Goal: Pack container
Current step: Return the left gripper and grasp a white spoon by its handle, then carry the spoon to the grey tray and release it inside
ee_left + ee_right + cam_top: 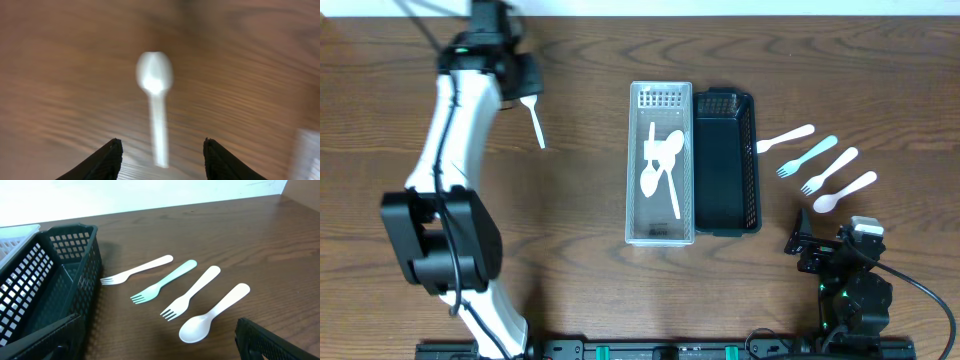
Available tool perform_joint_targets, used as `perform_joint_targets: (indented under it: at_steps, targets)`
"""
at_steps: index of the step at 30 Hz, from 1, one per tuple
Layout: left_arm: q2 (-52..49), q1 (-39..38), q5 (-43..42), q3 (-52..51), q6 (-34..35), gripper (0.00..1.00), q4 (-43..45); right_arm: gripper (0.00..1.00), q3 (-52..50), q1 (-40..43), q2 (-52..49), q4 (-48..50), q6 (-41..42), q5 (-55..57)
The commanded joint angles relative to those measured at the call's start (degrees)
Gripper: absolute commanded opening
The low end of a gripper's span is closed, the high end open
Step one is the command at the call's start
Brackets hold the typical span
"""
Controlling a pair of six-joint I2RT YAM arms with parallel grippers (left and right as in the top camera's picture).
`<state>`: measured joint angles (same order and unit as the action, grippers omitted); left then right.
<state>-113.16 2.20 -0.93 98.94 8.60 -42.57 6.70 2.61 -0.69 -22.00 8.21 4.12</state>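
Observation:
A white spoon (536, 122) lies on the wooden table at the far left. In the left wrist view it (155, 100) is blurred, with its handle end between the jaws. My left gripper (525, 88) (162, 145) is open well above it, not touching it. A clear container (632, 170) at the centre holds a few white spoons (662, 160). A black basket (752, 160) (92, 255) stands right beside it. My right gripper (817, 243) (157, 325) is open and empty near the front right.
To the right of the basket lie a white fork (787, 138) (137, 270), a teal fork (807, 156) (162, 282), another white fork (830, 170) (192, 290) and a white spoon (845, 190) (212, 314). The table's far edge runs along the top.

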Motion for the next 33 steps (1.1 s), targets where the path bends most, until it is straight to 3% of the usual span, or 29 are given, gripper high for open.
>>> perform_joint_targets:
  at_steps: [1, 11, 19, 33]
  targets:
    - [-5.57, 3.06, 0.87, -0.2, 1.46, 0.55, 0.17, 0.99, -0.13, 0.33, 0.37, -0.07, -0.59, 0.37]
    - [-12.61, 2.27, -0.55, -0.2, -2.54, 0.54, 8.04, 0.99, -0.13, 0.33, 0.37, -0.07, -0.57, 0.37]
    - [-16.57, 1.2, -0.55, -0.2, -1.62, 0.48, 7.69, 0.99, -0.13, 0.33, 0.37, -0.07, -0.59, 0.37]
    - [-18.16, -0.17, -0.52, -0.2, -1.05, 0.47, 7.13, 0.99, -0.13, 0.33, 0.37, -0.07, -0.59, 0.37]
